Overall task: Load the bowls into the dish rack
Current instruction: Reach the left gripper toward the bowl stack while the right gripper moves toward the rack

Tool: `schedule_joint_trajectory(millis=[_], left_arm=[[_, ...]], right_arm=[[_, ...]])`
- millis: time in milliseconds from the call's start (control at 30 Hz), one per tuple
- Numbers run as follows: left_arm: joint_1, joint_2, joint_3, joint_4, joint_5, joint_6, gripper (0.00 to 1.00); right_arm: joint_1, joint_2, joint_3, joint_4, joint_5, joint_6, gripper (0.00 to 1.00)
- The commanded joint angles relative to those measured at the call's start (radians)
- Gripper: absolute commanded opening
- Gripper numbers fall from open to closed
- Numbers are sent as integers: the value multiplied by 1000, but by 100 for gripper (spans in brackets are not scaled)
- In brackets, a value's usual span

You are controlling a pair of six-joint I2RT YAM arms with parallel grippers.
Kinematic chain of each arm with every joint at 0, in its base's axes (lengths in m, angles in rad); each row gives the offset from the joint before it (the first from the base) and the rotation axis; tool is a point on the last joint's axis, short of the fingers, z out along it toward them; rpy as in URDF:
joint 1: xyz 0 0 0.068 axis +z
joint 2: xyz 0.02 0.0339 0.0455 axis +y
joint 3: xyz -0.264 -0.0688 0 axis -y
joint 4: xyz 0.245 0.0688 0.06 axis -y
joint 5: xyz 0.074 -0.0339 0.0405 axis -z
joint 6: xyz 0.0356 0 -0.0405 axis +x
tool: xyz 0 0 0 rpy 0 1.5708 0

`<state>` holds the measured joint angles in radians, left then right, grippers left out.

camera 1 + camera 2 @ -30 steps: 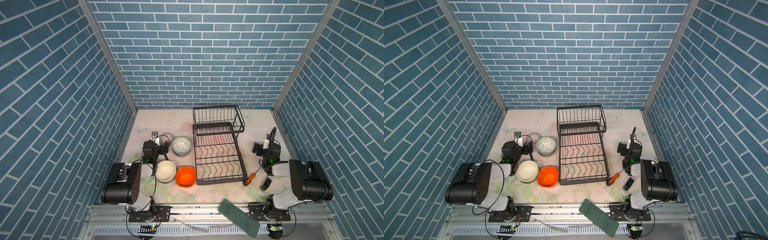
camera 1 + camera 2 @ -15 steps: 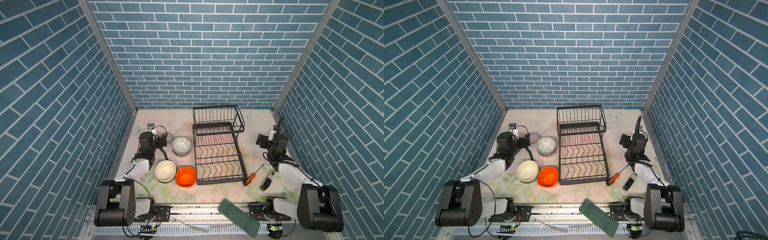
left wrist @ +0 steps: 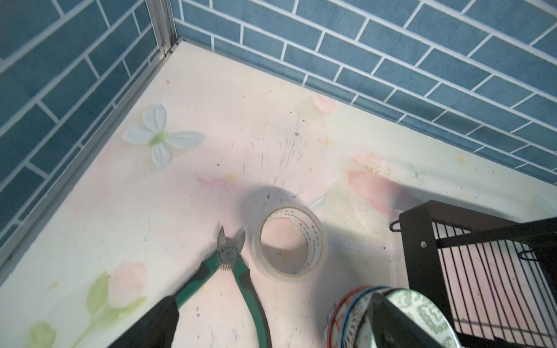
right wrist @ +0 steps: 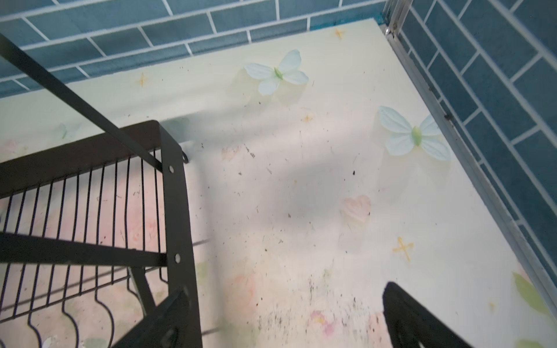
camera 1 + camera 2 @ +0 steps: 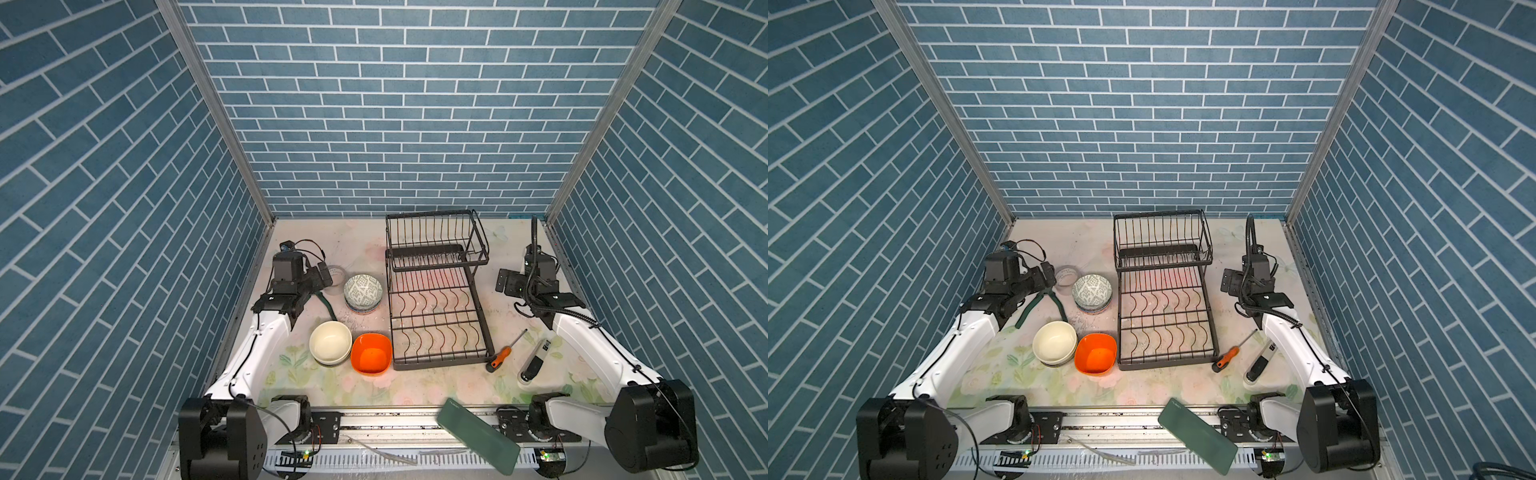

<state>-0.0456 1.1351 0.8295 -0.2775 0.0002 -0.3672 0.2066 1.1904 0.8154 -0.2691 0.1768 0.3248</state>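
Three lots of bowls sit left of the dish rack (image 5: 440,362) (image 5: 1167,363): a stack topped by a green-and-white patterned bowl (image 5: 363,292) (image 5: 1092,291), a cream stack (image 5: 330,343) (image 5: 1054,343) and an orange rounded-square bowl (image 5: 371,359) (image 5: 1095,353). The black wire rack holds nothing. My left gripper (image 5: 322,276) (image 3: 271,328) hangs open just left of the patterned stack (image 3: 346,310), one finger (image 3: 391,322) in front of that stack's rim. My right gripper (image 5: 509,282) (image 4: 286,328) is open over bare table beside the rack's right side (image 4: 176,211).
A clear tape roll (image 3: 289,244) and green-handled pliers (image 3: 232,259) lie under the left gripper. An orange-handled screwdriver (image 5: 505,351) and a black-and-white pen-like tool (image 5: 536,359) lie right of the rack. A dark green slab (image 5: 478,432) rests on the front rail.
Both arms have raised their grippers higher above the table. Both grippers stay open; the bowls and rack have not moved.
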Motion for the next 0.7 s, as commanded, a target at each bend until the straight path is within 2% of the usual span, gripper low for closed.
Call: schedule_joint_trajectory(millis=[0, 133, 333, 667], left_arm=[[-49, -51, 58, -219, -12, -82, 100], [-132, -104, 94, -351, -29, -105, 100], [-311, -179, 129, -520, -132, -165, 100], [-559, -200, 117, -640, -167, -289, 100]], right_arm=[[25, -32, 65, -206, 2, 77, 99], [59, -77, 62, -270, -23, 107, 98], [106, -148, 52, -327, -46, 149, 98], [192, -204, 50, -366, -89, 207, 95]])
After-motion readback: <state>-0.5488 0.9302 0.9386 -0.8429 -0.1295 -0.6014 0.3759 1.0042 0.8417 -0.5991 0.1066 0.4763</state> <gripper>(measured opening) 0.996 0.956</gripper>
